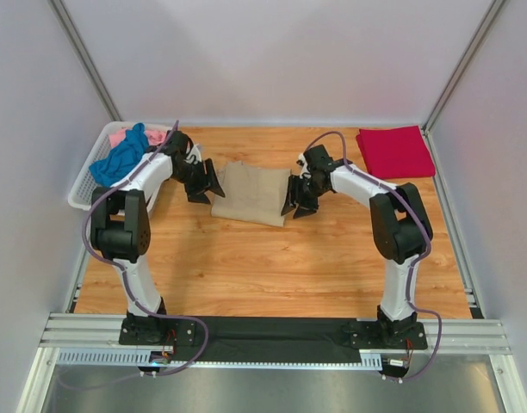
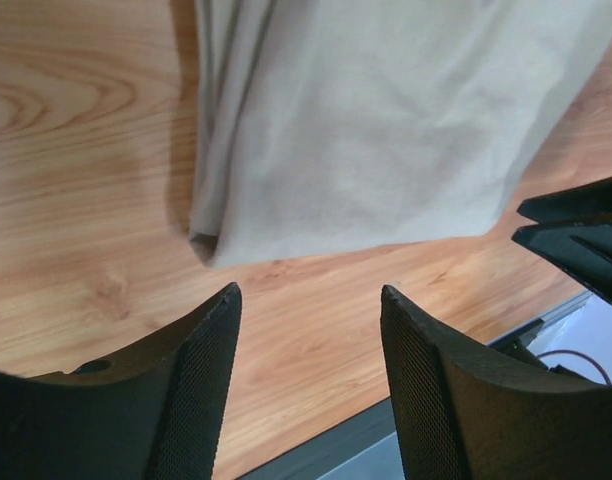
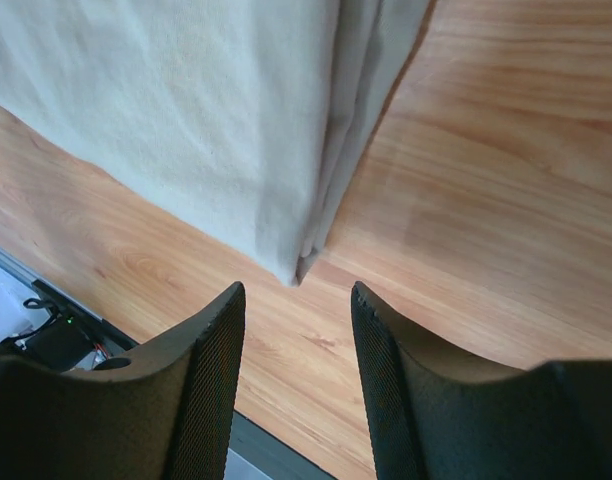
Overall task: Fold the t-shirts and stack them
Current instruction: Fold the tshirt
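Wooden counter [image 1: 272, 267] carries the tan shirt [image 1: 251, 194], folded into a rectangle at its centre, with layered edges visible along both short sides. The left end effector [image 1: 203, 182] is positioned just beside the shirt's left edge, fingers spread wide with nothing between them; in the left wrist view the shirt's near corner lies just ahead of the gap. The right end effector [image 1: 298, 196] is positioned just beside the right edge, fingers parted and empty, with the folded corner just ahead of its gap. The red shirt [image 1: 395, 151] lies folded flat at the far right corner, well apart from both arms. The blue shirt [image 1: 119, 159] and the pink shirt [image 1: 126, 135] lie crumpled in the white basket [image 1: 81, 194] at the far left
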Controlling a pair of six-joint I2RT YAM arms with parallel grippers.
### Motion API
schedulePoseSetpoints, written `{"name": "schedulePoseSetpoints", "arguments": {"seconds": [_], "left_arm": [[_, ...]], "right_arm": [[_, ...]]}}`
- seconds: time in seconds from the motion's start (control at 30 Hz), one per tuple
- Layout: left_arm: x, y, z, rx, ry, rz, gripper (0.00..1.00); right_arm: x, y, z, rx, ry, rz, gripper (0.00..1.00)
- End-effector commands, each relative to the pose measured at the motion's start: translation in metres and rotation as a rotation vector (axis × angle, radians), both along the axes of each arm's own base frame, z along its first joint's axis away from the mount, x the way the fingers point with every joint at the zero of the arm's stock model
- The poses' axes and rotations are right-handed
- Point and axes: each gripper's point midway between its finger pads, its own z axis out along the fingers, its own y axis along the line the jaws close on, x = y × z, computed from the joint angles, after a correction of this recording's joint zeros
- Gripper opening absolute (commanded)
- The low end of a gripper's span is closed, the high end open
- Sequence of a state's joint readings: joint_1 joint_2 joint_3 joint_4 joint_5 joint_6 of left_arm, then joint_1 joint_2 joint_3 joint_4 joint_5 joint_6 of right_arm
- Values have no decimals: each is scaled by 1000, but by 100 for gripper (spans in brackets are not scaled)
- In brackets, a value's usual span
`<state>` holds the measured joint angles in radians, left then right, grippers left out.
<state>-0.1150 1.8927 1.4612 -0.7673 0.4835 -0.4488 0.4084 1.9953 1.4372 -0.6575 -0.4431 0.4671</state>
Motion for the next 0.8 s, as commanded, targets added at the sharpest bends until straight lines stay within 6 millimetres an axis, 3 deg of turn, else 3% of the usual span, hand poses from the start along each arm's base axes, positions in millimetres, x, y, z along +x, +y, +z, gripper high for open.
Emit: {"name": "schedulePoseSetpoints", "arguments": {"seconds": [0.0, 0.17, 0.43, 0.53, 0.63, 0.73, 0.77], "left_arm": [[1, 10, -21, 12, 8, -14, 64], [8, 5, -38, -39, 38, -47, 62], [0, 6, -56, -37, 83, -67, 56], [-1, 4, -60, -48, 93, -70, 43], [-4, 5, -61, -44, 104, -71, 37], [-7, 10, -63, -14, 108, -59, 28], [-8, 10, -65, -13, 109, -56, 20]], "right_arm": [[-1, 18, 7, 46, -35, 18, 48], [-3, 22, -20, 24, 22, 43, 47], [-18, 9, -31, -6, 15, 39, 32], [-18, 16, -34, 31, 11, 48, 27], [-12, 19, -34, 44, -7, 57, 21], [-13, 21, -34, 63, -21, 71, 7], [-15, 19, -36, 53, -19, 73, 0]]}}
